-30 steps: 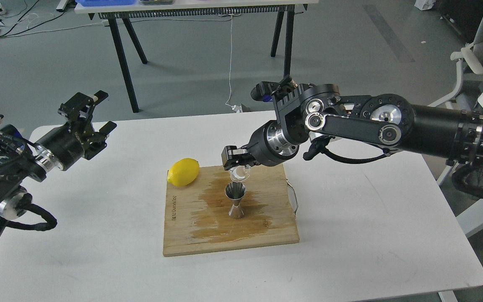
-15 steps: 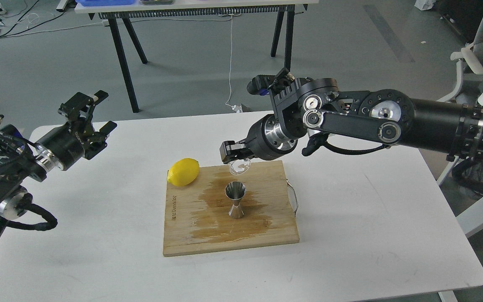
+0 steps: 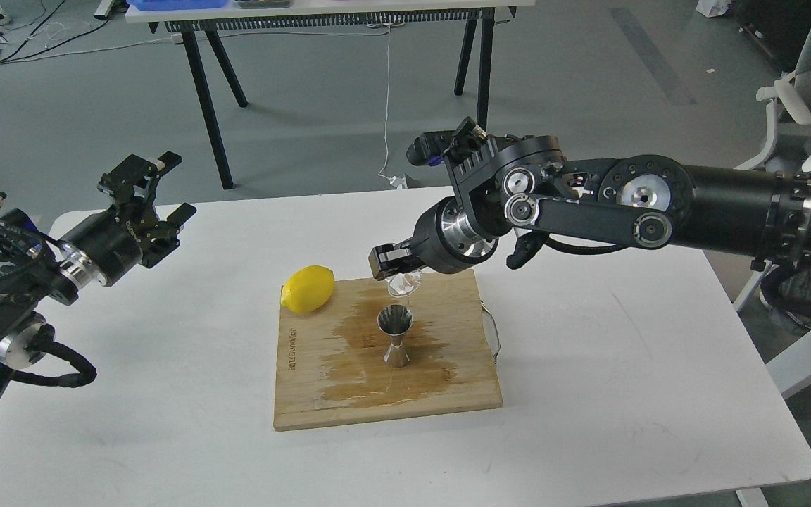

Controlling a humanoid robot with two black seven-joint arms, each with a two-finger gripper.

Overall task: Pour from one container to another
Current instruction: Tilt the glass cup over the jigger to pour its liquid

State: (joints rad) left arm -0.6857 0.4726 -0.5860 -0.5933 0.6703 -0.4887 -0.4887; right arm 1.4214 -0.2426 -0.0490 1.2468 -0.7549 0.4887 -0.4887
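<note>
Here, the right gripper (image 3: 393, 268) is seen closed on the glass cup (image 3: 404, 283), which is held tipped above and slightly behind the mouth of the steel jigger (image 3: 395, 337), the two apart rather than touching; a thin thread of liquid appears to run from the cup's lip down toward the jigger, so the pour is judged to be under way. The cup is kept high, probably so that the fingers are kept clear of the jigger's rim. The jigger is stood upright near the middle of the wooden board (image 3: 321, 401), on a dark wet patch, where spills are caught. A lemon (image 3: 307, 289) is laid at the board's far left corner, away from the pour. The left gripper (image 3: 154, 189) is held with fingers apart and empty, well off to the side, evidently parked out of the way.
</note>
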